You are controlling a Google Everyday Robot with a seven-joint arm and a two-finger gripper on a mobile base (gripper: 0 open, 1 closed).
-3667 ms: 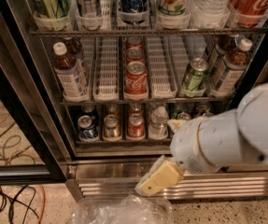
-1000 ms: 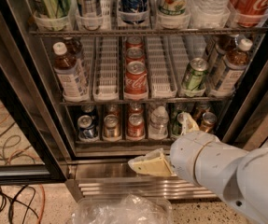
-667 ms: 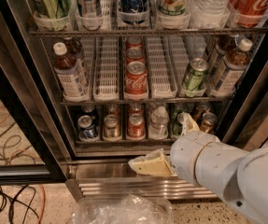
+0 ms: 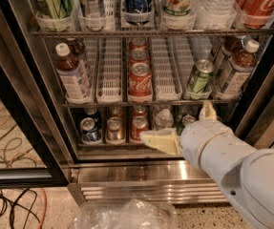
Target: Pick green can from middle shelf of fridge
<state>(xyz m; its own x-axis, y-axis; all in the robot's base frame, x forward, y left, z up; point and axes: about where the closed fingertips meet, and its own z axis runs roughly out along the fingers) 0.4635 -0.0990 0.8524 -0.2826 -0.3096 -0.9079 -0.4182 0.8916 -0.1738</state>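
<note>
The green can [image 4: 199, 78] stands upright at the front of a white lane tray on the right of the middle shelf [image 4: 103, 102] of the fridge [image 4: 151, 171]. Red cola cans [image 4: 140, 81] line the centre lane, and white-capped brown bottles [image 4: 72, 73] stand at both ends. My gripper [image 4: 183, 126] is below and in front of the green can, at the level of the bottom rack. Its two cream fingers [image 4: 159, 140] are spread wide apart and hold nothing. The white arm fills the lower right.
The top rack holds tall cans and bottles in clear cups [image 4: 176, 18]. The bottom rack holds small cans [image 4: 113, 129]. The black-framed glass door [image 4: 17, 113] stands open at left. Cables [image 4: 7, 142] lie on the floor, and crumpled clear plastic [image 4: 124, 214] lies below the grille.
My gripper has turned and moved level toward the bottom rack, closer under the green can. Its second finger now shows near the middle shelf's front edge.
</note>
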